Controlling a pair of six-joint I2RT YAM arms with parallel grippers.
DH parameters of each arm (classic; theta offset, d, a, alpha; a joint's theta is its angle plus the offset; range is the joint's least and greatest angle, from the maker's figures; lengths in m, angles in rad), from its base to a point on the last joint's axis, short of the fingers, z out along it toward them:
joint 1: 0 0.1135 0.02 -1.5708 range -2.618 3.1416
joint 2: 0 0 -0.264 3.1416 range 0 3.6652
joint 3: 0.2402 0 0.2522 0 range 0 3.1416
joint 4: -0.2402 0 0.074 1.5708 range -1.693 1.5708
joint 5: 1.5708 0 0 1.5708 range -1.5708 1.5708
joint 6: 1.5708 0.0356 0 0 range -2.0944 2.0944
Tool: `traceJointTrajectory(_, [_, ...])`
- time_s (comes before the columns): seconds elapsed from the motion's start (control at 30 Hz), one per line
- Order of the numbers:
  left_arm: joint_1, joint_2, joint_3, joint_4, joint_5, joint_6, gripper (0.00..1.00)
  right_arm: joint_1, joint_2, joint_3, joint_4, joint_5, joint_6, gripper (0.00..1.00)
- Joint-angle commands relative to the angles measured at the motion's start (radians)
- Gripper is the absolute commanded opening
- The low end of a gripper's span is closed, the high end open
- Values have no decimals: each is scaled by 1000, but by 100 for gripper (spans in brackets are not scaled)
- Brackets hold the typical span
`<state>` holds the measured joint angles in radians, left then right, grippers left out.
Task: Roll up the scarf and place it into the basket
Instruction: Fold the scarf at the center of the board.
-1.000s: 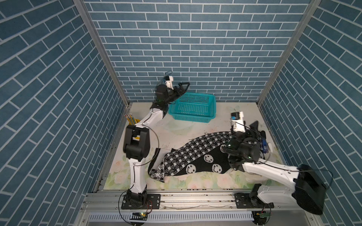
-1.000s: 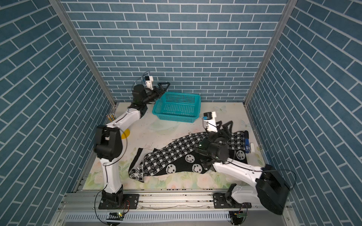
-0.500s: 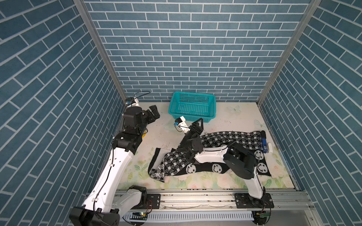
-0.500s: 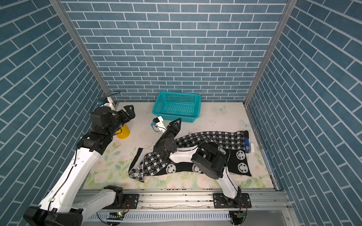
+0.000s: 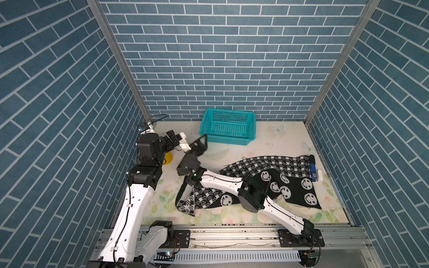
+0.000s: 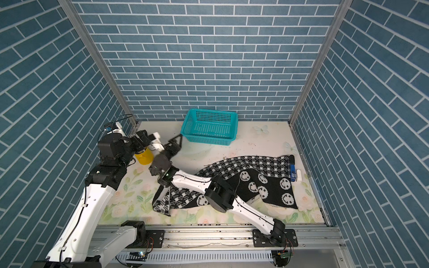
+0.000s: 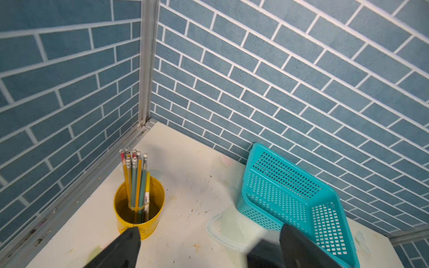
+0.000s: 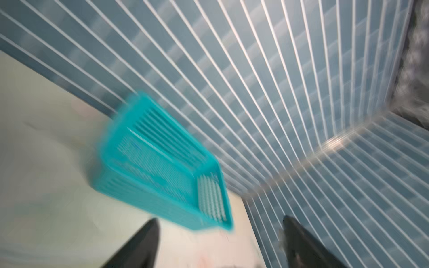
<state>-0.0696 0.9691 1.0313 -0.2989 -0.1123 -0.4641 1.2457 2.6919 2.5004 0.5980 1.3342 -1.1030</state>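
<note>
Near the teal plastic mesh basket (image 5: 228, 134), my left gripper (image 7: 210, 232) and right gripper (image 8: 220, 221) gape empty (both wide); I should pinch the black-and-white knitted scarf (image 5: 287, 188) squarely at one end.

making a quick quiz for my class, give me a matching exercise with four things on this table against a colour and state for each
Things
1. scarf
2. basket
3. pencil cup
4. small stick-shaped item

Colour and state
A. teal, empty
B. blue, lying at the scarf's end
C. yellow, standing upright
D. black and white, lying unrolled

Pairs: 1-D, 2-A, 3-C, 4-B
</note>
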Motion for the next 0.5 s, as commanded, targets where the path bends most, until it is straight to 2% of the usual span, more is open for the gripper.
traceJointTrajectory(0.0, [18, 11, -30, 51, 59, 5, 100, 18, -226, -11, -818, -480, 993, 99])
traceJointTrajectory(0.03, [20, 9, -29, 49, 69, 9, 100, 10, -273, -62, -835, -591, 1046, 99])
traceJointTrajectory(0.1, [24, 12, -28, 54, 106, 18, 100, -3, -316, -63, -949, -789, 1128, 99])
traceJointTrajectory(0.17, [24, 29, -10, 20, 131, 19, 100, -12, -350, -34, -1144, -898, 1163, 99])
traceJointTrajectory(0.23, [26, 40, 1, -27, 140, 21, 100, -25, -420, -112, -1306, -921, 1201, 100])
traceJointTrajectory(0.27, [28, 41, 1, -51, 131, 20, 100, -35, -484, -231, -1340, -968, 1206, 100])
traceJointTrajectory(0.33, [48, 37, -1, -94, 111, 10, 100, -55, -661, -524, -1292, -997, 1245, 100])
traceJointTrajectory(0.37, [72, 31, -1, -115, 103, -1, 100, -73, -752, -687, -1245, -1052, 1255, 100])
traceJointTrajectory(0.47, [187, 19, -2, -155, 158, -21, 100, -119, -933, -1002, -1159, -1163, 1284, 100])
